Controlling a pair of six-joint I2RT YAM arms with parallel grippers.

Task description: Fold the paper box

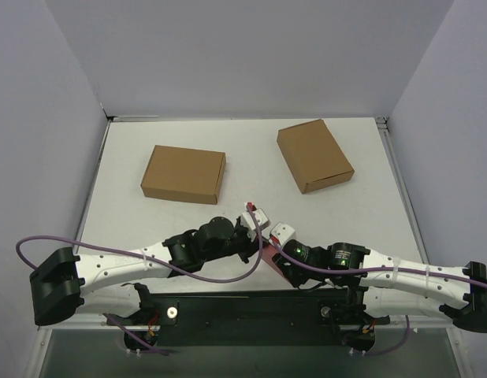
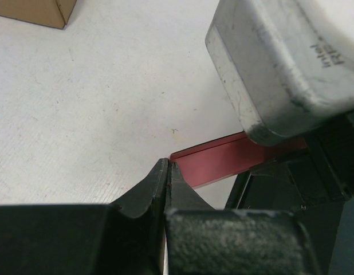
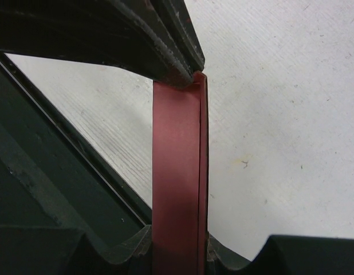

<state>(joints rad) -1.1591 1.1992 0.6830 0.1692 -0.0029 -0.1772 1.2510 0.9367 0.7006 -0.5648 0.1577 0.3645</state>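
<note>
The pink paper box [image 1: 268, 250] is held off the table between my two grippers near the front middle, mostly hidden by them from above. In the right wrist view it is a narrow folded pink strip [image 3: 176, 172] running straight up between my fingers. My right gripper [image 3: 177, 243] is shut on its near end. My left gripper [image 2: 167, 167] is shut on a thin edge at the box's other end [image 2: 223, 160]. Its fingertips [image 3: 177, 60] show pinching the strip's top in the right wrist view. The left gripper [image 1: 255, 235] and the right gripper [image 1: 276, 252] nearly touch.
Two brown cardboard boxes lie at the back, one left [image 1: 184, 174] and one right [image 1: 314, 156]. A corner of the right one shows in the left wrist view [image 2: 39, 11]. The right wrist's grey camera housing [image 2: 280, 63] hangs close above. Grey walls enclose the white table [image 1: 243, 134].
</note>
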